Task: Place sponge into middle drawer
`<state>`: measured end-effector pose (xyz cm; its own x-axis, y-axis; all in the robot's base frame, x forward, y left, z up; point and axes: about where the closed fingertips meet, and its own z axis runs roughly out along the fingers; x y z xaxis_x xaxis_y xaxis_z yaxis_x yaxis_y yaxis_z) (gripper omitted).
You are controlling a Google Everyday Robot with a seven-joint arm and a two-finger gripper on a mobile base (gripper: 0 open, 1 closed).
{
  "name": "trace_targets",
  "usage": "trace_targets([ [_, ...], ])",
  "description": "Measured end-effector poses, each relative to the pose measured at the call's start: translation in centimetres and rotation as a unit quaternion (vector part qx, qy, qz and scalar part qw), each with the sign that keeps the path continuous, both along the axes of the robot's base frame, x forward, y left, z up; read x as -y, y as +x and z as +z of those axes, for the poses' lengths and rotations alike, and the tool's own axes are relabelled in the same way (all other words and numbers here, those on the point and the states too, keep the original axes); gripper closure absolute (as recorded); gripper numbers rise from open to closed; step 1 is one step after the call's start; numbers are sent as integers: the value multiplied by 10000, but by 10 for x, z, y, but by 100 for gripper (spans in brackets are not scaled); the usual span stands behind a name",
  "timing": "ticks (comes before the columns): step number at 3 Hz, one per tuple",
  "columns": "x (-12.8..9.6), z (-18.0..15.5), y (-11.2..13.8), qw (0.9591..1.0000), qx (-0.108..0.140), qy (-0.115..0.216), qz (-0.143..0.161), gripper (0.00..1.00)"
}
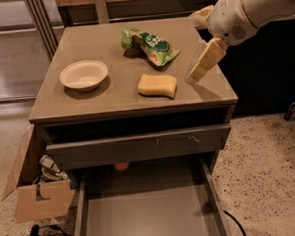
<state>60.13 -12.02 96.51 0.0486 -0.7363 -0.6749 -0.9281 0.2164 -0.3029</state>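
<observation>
The pale yellow sponge (157, 85) lies on the cabinet top, right of centre near the front edge. The middle drawer (148, 215) is pulled out below, and its grey floor is bare. My gripper (203, 64) hangs from the white arm at the upper right. It points down and to the left, well above the cabinet top. It is a short way to the right of the sponge and not touching it. It holds nothing.
A white bowl (84, 75) sits on the left of the top. A green snack bag (150, 45) lies behind the sponge. The scratched upper drawer front (139, 146) is nearly shut. A small orange object (121, 166) sits behind the open drawer. A cardboard box (37, 192) stands on the floor to the left.
</observation>
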Motion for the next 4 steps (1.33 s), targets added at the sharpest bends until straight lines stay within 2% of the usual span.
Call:
trace_targets([
  [1, -4, -13, -12, 9996, -252, 134, 17, 0],
  [2, -5, -37, -13, 9991, -358, 101, -209, 0],
  [4, -12, -79, 7, 9980, -318, -227, -495, 0],
])
